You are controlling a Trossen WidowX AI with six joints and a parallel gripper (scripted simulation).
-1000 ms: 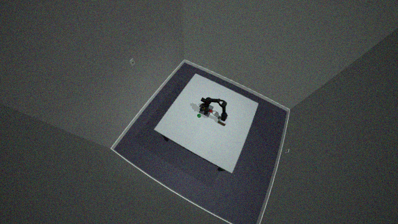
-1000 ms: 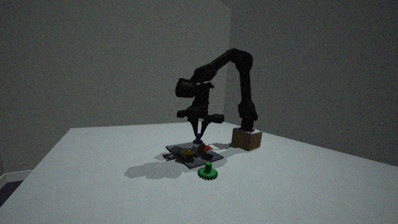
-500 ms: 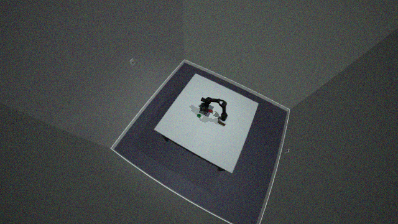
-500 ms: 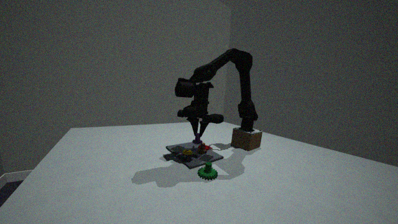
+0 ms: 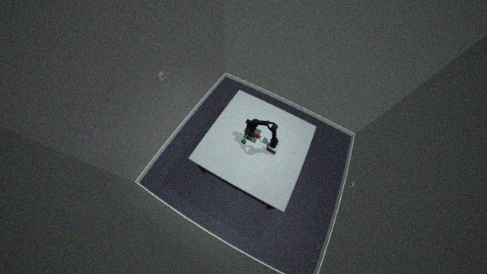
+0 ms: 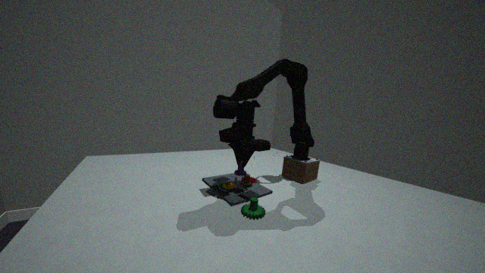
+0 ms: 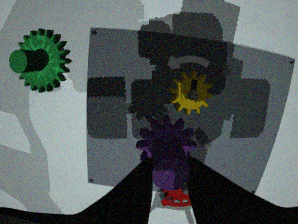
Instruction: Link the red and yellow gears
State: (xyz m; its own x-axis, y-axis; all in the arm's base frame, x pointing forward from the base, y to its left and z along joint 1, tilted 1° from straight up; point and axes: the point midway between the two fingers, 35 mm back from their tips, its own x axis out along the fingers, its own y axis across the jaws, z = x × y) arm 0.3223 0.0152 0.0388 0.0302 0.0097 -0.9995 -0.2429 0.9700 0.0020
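Around the bench [image 5: 243, 175] [image 6: 144, 250] [image 7: 55, 120], plain grey walls [image 5: 95, 95] [image 6: 114, 76] rise in dim light, and a dark purplish floor [image 5: 183, 190] [image 6: 11, 232] shows a pale edging. The bench has a flat, whitish, four-sided top that takes soft grey shadows. On it stands the arm [image 5: 275, 134] [image 6: 299, 102], dull black with chunky rounded joints, its foot on a brown block [image 5: 271, 151] [image 6: 299, 171]. The arm reaches over to the board [image 5: 258, 132] [image 6: 261, 189] [image 7: 104, 167], a thin grey slab mottled with darker blocky patches. The fingers [image 6: 241, 167], black and tapering, point down and pinch the stem of the purple gear [image 6: 240, 173] [image 7: 167, 142]. Its toothed disc hangs below their tips, over the board; whether it touches a peg I cannot tell. The green gear [image 5: 243, 141] [image 6: 253, 211] [image 7: 47, 60], thick-toothed with an upright round stem, stands on the bench beside the board, apart from the fingers. On the board are the yellow gear [image 6: 228, 186] [image 7: 192, 103] with its black stripe and the red gear [image 5: 257, 135] [image 6: 255, 180] [image 7: 176, 197], partly hidden.
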